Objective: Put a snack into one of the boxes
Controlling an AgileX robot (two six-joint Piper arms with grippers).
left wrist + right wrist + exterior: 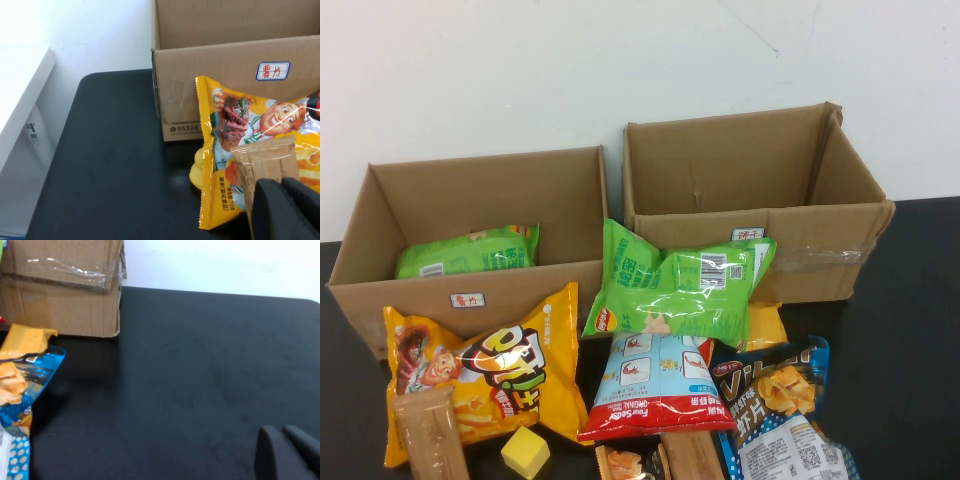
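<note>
Two open cardboard boxes stand at the back: the left box [380,290] holds a green snack bag [470,250], the right box [820,240] looks empty. In front lie a green bag [675,285] leaning on the right box, an orange chip bag [490,375], a red-and-white bag [655,385], a blue chip bag [780,400] and a brown bar packet [430,435]. Neither gripper shows in the high view. My left gripper [282,186] is shut, just in front of the brown packet [265,162] and the orange bag [250,130]. My right gripper [281,431] is shut and empty over bare black table.
A yellow cube [525,452] and another brown packet [692,455] lie at the front edge. A yellow bag [767,325] sits behind the blue one. The table [200,365] is bare to the right of the right box [65,295]. A white wall stands behind the boxes.
</note>
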